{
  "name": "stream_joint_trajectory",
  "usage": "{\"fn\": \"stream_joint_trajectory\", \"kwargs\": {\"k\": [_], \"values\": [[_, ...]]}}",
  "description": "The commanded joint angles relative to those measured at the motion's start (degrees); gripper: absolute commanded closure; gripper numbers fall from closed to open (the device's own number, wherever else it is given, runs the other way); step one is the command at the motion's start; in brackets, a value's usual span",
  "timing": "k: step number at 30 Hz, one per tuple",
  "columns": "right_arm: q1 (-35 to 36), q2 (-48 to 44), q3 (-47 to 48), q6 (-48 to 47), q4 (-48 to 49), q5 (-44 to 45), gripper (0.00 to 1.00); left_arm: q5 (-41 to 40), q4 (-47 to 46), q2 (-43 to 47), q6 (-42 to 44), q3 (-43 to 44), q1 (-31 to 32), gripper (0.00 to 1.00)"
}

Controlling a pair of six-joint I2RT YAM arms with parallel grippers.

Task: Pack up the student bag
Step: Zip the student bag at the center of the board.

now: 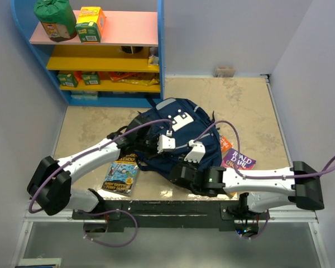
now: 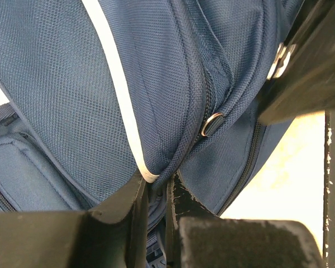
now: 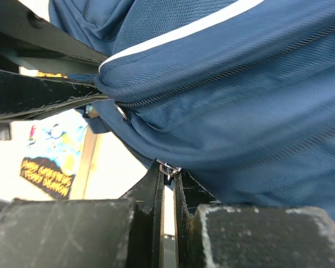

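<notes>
The navy-blue student bag [image 1: 176, 125] lies in the middle of the table, with a white patch near its top. My left gripper [image 1: 156, 146] is shut on a fold of the bag's fabric [image 2: 156, 167] beside its thin white stripe [image 2: 120, 89]. A second zipper pull [image 2: 211, 124] hangs free just right of it. My right gripper [image 1: 185, 166] is at the bag's near edge, shut on a small metal zipper pull [image 3: 168, 169]. The bag fills both wrist views [image 3: 240, 100].
A blue and yellow picture book [image 1: 121, 176] lies left of the bag, also in the right wrist view [image 3: 50, 156]. A purple Roald Dahl book [image 1: 238, 159] lies to the right. A blue shelf unit [image 1: 103, 50] with boxes stands at the back left.
</notes>
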State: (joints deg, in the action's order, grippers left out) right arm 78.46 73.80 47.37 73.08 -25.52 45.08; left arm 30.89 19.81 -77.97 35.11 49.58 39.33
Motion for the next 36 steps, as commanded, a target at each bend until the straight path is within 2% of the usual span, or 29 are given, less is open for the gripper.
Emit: {"fn": "stream_joint_trajectory", "kwargs": {"k": [1, 4, 9, 20, 25, 28, 31, 33, 36], "values": [[0.9, -8.3, -2.5, 2.7, -3.0, 1.6, 1.0, -5.0, -1.2, -0.7, 0.7, -1.5, -1.0, 1.0], [1.4, -14.6, -7.1, 4.3, -4.5, -2.8, 1.0, -4.2, 0.0, -0.5, 2.3, -2.8, -1.0, 1.0], [1.5, -22.2, -9.5, 4.9, -8.2, -6.1, 1.0, -5.7, 0.2, -0.5, 3.6, -4.3, -1.0, 1.0], [1.5, -28.1, -5.7, 5.3, -25.3, -5.9, 1.0, -11.9, 1.3, 3.4, 7.7, -8.4, -1.2, 1.0], [1.3, -28.6, -5.5, 6.9, -29.9, -2.6, 1.0, -15.1, 6.7, 7.8, 11.8, -9.0, -2.1, 1.0], [1.4, -26.8, -5.5, 6.9, -28.9, -0.4, 1.0, -16.1, 11.8, 10.8, 14.9, -8.7, -3.6, 0.99], [1.2, -24.5, -5.7, 4.8, -26.0, 0.8, 1.0, -18.1, 14.6, 13.6, 16.6, -9.3, -4.6, 0.85], [1.1, -22.1, -5.3, 3.4, -24.9, 1.2, 1.0, -19.5, 16.0, 14.9, 17.1, -9.1, -4.6, 0.81], [1.0, -18.4, -4.1, 0.5, -20.4, 1.2, 1.0, -17.0, 19.8, 15.4, 15.5, -4.9, -4.6, 0.49]]}}
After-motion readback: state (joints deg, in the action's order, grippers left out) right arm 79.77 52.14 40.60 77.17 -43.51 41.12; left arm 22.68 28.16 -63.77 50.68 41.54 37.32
